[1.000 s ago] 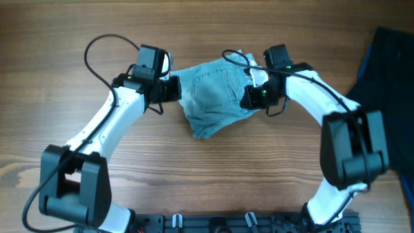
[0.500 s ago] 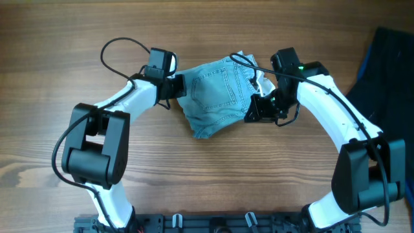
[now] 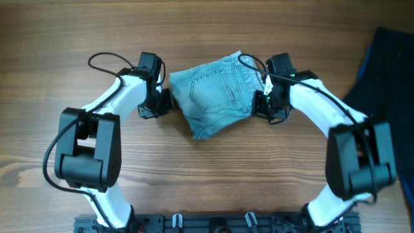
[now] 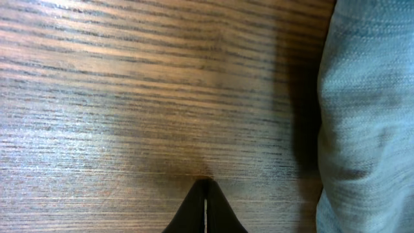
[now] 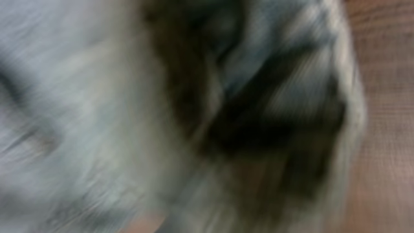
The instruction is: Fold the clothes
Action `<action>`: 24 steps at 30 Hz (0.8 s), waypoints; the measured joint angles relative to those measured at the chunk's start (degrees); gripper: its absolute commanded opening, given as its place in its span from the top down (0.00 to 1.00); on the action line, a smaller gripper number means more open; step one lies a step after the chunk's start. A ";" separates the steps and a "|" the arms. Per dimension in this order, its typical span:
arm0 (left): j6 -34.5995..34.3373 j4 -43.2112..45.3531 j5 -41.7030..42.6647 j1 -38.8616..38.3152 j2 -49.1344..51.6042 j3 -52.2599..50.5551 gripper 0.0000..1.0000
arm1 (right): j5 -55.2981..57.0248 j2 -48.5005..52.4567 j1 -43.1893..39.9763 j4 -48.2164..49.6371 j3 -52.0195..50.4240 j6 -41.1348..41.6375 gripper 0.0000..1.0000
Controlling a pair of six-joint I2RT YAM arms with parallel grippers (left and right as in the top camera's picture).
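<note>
Overhead: shorts (image 3: 217, 97) mid-table (image 3: 207, 181), folded over and fairly smooth, back pocket (image 3: 210, 90) face up. Long axis slants from the narrow lower-left corner up to the wide upper-right end. My left gripper (image 3: 163, 102) sits just beside the shorts' left edge and my right gripper (image 3: 260, 103) at their right edge. Dark cloth (image 3: 388, 77) lies well apart at the far right

Left wrist: my left gripper (image 4: 206, 202) is pinched together on nothing, tips meeting over bare wood. The denim (image 4: 369, 116) runs down the right side, apart from the tips

Right wrist: heavy blur, denim (image 5: 77, 97) fills nearly all of it, with a strip of wood at the right. My fingers can't be made out; the right jaws are closed tight, can't tell if any cloth is caught
</note>
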 measured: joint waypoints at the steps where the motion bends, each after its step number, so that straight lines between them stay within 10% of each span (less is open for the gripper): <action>1: 0.00 -0.24 -0.02 0.00 -0.13 -0.09 0.96 | 0.87 2.05 0.00 1.99 -0.22 1.25 0.96; 9: -0.07 4.20 3.37 0.00 -6.29 -0.63 0.91 | -7.61 7.26 -0.09 26.73 -0.07 -12.55 0.96; 21: 2.69 24.72 2.05 0.00 -4.22 -0.50 0.85 | -14.34 -2.14 -1.27 0.55 4.07 -17.27 0.87; 24: 3.06 26.43 1.38 0.00 0.35 -0.52 0.88 | -17.88 -3.52 0.28 -4.85 4.24 -16.68 0.72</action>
